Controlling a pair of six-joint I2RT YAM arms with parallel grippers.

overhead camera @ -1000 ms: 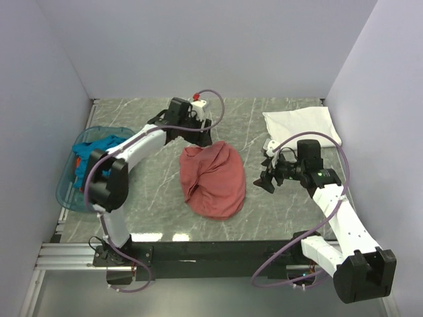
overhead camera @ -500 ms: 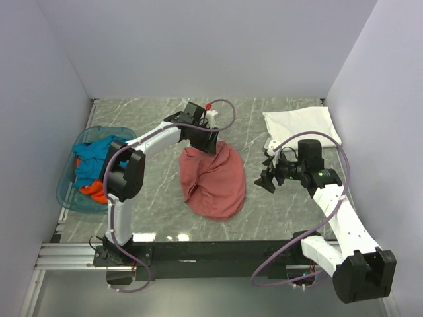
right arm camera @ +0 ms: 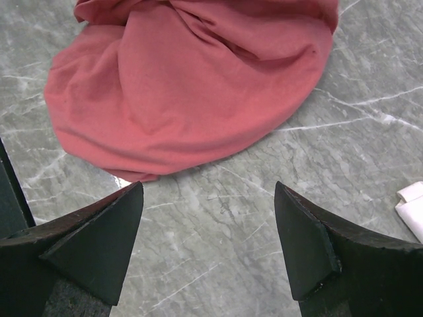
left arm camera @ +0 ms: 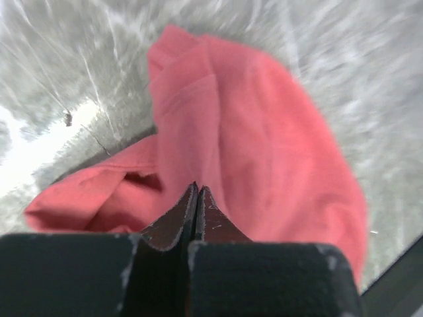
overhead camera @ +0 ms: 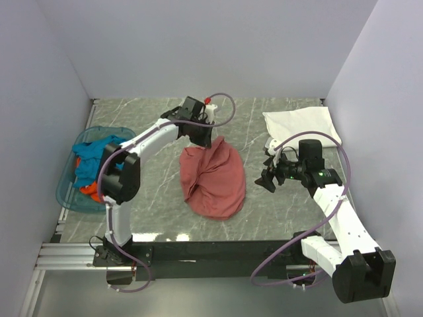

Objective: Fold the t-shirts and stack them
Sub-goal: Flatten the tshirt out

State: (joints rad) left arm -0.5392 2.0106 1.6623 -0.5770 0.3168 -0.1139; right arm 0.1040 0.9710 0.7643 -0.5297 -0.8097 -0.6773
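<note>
- Your left pincer (left arm camera: 196,191) is shut at the far edge of the dusty-red t-shirt (overhead camera: 213,175) on the table (overhead camera: 254,119); check cloth is caught, then lift slowly.
- Your right pincer (right arm camera: 206,198) hangs wide nearby.

The left gripper (overhead camera: 207,140) has swung onto the far edge of the crumpled dusty-red cloth t-shirt (overhead camera: 215,178) and pinched shut, drawing it into a peak.

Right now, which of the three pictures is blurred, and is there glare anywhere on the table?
Left wrist view: blurred, the red shirt and the veins of the table smeared, with a white glare patch on the table at the left. Right wrist view: sharp, cloth folds and veins crisp. Top view: sharp, with white glare patches on the table's near edge, left of centre.
</note>
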